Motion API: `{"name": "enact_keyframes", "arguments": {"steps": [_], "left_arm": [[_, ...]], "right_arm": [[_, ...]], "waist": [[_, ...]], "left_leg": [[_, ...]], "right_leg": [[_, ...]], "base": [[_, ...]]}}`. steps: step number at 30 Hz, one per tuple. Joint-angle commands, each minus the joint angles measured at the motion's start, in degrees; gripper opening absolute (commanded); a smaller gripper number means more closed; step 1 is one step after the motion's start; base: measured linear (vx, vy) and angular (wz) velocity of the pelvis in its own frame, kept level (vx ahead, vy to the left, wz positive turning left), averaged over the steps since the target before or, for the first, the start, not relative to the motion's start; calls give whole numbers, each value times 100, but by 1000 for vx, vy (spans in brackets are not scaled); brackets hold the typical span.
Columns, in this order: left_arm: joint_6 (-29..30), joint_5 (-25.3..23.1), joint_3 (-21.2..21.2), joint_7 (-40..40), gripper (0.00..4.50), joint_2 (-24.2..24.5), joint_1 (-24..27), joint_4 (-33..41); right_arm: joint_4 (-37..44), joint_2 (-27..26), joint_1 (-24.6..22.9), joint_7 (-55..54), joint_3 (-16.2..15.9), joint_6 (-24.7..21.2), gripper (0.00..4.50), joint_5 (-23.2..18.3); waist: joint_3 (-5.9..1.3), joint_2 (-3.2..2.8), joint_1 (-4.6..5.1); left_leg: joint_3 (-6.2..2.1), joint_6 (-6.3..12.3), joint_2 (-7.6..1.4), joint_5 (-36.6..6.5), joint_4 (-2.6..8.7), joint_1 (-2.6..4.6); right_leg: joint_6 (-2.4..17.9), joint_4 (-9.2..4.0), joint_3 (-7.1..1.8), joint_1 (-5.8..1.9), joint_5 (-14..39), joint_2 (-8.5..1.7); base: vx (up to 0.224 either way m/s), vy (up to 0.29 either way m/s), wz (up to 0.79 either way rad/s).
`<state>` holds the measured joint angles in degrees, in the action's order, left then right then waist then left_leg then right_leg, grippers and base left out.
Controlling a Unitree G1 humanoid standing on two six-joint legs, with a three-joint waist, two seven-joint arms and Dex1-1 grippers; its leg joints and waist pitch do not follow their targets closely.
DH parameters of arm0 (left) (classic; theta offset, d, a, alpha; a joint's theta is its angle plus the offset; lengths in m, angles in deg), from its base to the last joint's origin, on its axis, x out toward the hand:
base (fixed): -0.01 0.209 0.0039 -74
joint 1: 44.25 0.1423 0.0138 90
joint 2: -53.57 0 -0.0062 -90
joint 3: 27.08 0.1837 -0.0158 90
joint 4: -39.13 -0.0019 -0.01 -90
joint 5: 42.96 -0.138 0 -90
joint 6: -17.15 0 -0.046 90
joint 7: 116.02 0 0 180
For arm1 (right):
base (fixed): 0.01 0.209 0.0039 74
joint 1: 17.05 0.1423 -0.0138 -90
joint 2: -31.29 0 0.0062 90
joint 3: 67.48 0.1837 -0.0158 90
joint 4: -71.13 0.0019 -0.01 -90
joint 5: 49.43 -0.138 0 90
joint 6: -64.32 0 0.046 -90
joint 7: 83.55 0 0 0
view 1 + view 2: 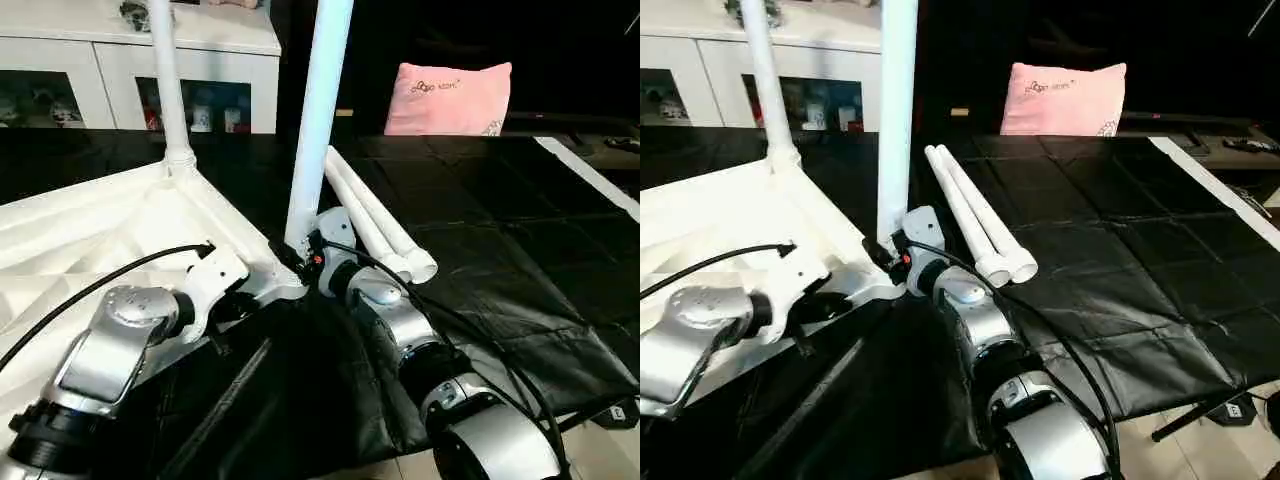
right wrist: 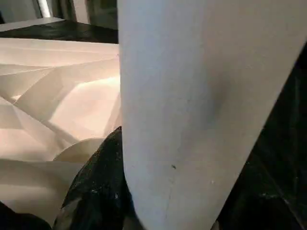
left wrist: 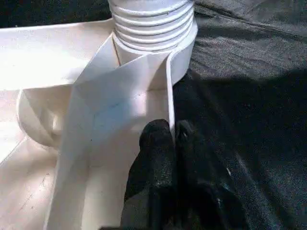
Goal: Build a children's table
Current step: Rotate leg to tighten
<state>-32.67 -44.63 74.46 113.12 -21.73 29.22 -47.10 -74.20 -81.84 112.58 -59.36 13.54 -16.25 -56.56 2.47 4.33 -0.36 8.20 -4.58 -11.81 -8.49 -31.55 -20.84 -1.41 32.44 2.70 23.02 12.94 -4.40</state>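
Left wrist view: left gripper (image 3: pixel 171 132) pinching the tabletop (image 3: pixel 96 120) rim.
Right wrist view: right gripper (image 1: pixel 305 255) clasping an upright leg (image 2: pixel 192 96).
Arms: reaching forward, converging at the corner.

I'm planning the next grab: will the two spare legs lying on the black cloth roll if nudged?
Probably: the spare legs are smooth round tubes lying loose side by side on the black cloth. Their taper would likely curve the roll. Being hollow, they look light.

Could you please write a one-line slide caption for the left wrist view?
Left gripper, fingers shut on the tabletop rim, beside the bare threaded post at its corner.
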Motion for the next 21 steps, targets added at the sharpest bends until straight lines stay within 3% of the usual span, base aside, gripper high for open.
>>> {"name": "enact_keyframes", "arguments": {"steps": [1,8,14,16,18,20,21], "left_arm": [[75,215,322,226,0,-101,-46,488],[66,177,418,148,0,-141,-92,415],[70,179,416,146,0,-145,-122,388],[61,180,420,142,0,-138,-135,369],[43,185,425,138,0,-121,-158,340],[-9,176,428,145,0,-96,-185,292],[-28,173,427,149,0,-88,-193,274]], "right_arm": [[-809,254,-202,-680,357,-401,193,153],[-840,188,-170,-693,350,-383,193,151],[-846,171,-160,-678,324,-396,193,151],[-846,172,-157,-641,335,-399,193,136],[-847,173,-153,-565,381,-399,249,87],[-815,173,-157,-447,435,-384,249,12],[-808,171,-155,-418,448,-379,271,-6]], "waist": [[-107,-253,15],[-95,-298,15],[-84,-281,-4],[-92,-281,-8],[-107,-266,-22],[-121,-269,-41],[-120,-294,-79]], "left_leg": [[-91,-489,-83,-4880,547,262],[-84,-493,-102,-5200,626,271],[-62,-464,-96,-5236,633,298],[-64,-460,-92,-5157,629,304],[-66,-419,-84,-4889,601,290],[-77,-423,-91,-4669,594,277],[-70,-439,-104,-4639,597,287]], "right_leg": [[525,-554,-20,83,3014,-204],[519,-550,77,48,2872,-166],[406,-612,180,20,3198,-209],[391,-628,173,9,3241,-233],[399,-654,132,-8,3222,-286],[440,-656,108,-36,3201,-324],[490,-656,95,-21,3048,-319]], "base": [[0,0,0],[0,0,0],[0,0,0],[0,0,0],[0,0,0],[0,0,0],[0,0,0]]}}
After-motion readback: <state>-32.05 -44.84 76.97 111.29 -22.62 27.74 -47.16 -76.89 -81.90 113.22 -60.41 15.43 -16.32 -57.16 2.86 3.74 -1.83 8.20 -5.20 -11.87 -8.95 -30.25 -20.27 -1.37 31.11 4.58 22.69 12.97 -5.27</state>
